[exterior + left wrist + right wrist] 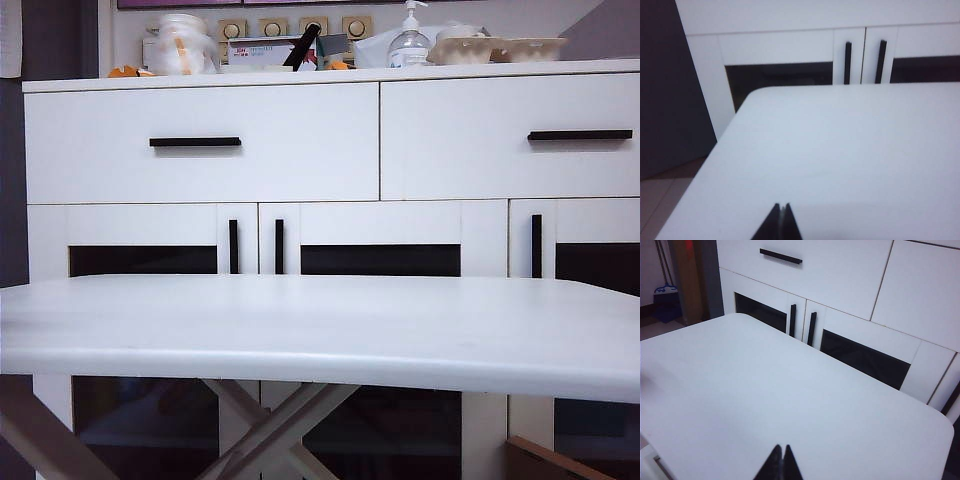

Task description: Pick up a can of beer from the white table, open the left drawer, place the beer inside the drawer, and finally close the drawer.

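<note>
Left drawer's (200, 110) handle (195, 142) level; tools (783, 220) (781, 462) above white table (320, 330)

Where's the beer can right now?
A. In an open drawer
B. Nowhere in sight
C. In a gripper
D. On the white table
B: the white table is bare, both drawers are closed, and the left gripper and right gripper are shut on nothing.

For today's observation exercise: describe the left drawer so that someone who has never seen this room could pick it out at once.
Find the white cabinet behind the white table. Its top row, right under the cluttered countertop, holds two drawer fronts side by side. The left drawer is the one on the left in the exterior view, with a shorter black bar handle than its neighbour's, above doors with upright handles.
</note>
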Controlling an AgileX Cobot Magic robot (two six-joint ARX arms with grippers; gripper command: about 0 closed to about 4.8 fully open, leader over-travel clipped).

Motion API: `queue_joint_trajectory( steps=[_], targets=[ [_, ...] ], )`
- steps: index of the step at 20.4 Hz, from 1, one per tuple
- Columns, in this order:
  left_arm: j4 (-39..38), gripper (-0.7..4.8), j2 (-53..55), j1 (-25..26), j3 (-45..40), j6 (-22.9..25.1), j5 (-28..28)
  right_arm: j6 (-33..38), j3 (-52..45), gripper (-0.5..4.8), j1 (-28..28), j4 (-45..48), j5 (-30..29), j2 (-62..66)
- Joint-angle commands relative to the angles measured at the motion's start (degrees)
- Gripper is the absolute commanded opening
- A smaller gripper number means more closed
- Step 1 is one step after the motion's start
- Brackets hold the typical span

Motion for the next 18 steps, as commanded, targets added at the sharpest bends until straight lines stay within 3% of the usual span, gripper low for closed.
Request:
queue_joint_trajectory(
  steps=[1, 4, 18],
  targets=[
    [0.66, -0.06, 0.09, -0.02, 0.13, -0.22, 0.92, 0.04, 0.24, 0.00, 0.09, 0.61, -0.02, -0.02],
    [0.59, -0.06, 0.09, 0.70, 0.13, -0.87, 4.50, 0.04, 0.24, -0.01, 0.09, 0.61, -0.02, -0.02],
    [0.44, 0.03, 0.09, 2.01, 0.13, -2.54, 3.93, 0.04, 0.24, -0.01, 0.09, 0.61, -0.02, -0.02]
  ],
)
